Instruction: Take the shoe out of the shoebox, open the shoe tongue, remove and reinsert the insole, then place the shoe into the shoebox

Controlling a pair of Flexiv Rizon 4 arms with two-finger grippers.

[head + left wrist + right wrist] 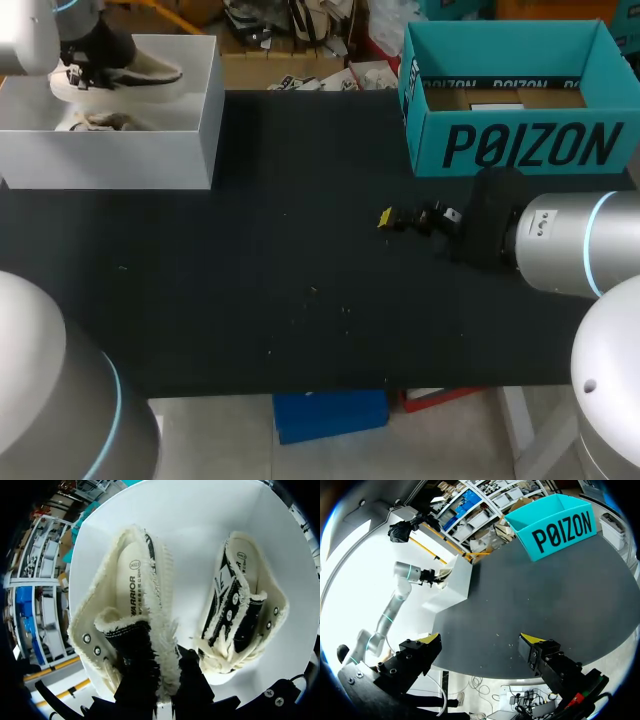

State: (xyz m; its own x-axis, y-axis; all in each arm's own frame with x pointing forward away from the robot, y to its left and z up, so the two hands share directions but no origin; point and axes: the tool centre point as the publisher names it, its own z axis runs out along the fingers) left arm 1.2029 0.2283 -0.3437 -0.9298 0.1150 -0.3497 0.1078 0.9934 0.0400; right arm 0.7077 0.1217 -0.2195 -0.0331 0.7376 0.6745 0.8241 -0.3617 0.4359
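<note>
Step in hand, by my read: getting shoe (pixel 125 625) down into white shoebox (pixel 150 150), which sits at far-left corner of table (pixel 300 280).

L gripper (pixel 164 682) down in the shoebox, fingers (pixel 135 680) pinched narrow on shoe's fleecy side wall nr the eyelets, seemingly one finger inside, one outside. Yellow tips hidden by fleece. From head view, shoe looks raised approx to rim level, heel toward shoebox's right wall. Second shoe (pixel 240 625) lying on shoebox floor beside it, apart as far as can be seen.

R gripper (pixel 481 640) wide open, nothing in it, hovering over table nr right edge, just in front of teal box (pixel 520 145) at far-right corner.

To do it well:
- Lower straight down till sole is on shoebox floor. Dragging sideways risks catching the wall and shifting the shoebox.
- Bite is thin and on soft material at one side, so shoe prob. hangs off-centre and may swing or slip. Go slow, no jerks, no wrist twist mid-air.
- Watch that laces/fleece don't snag second shoe.
- Aim for free space in shoebox beside second shoe, sole flat, opening up.
- Release only once sole is fully down, else shoe likely tips onto its side.
</note>
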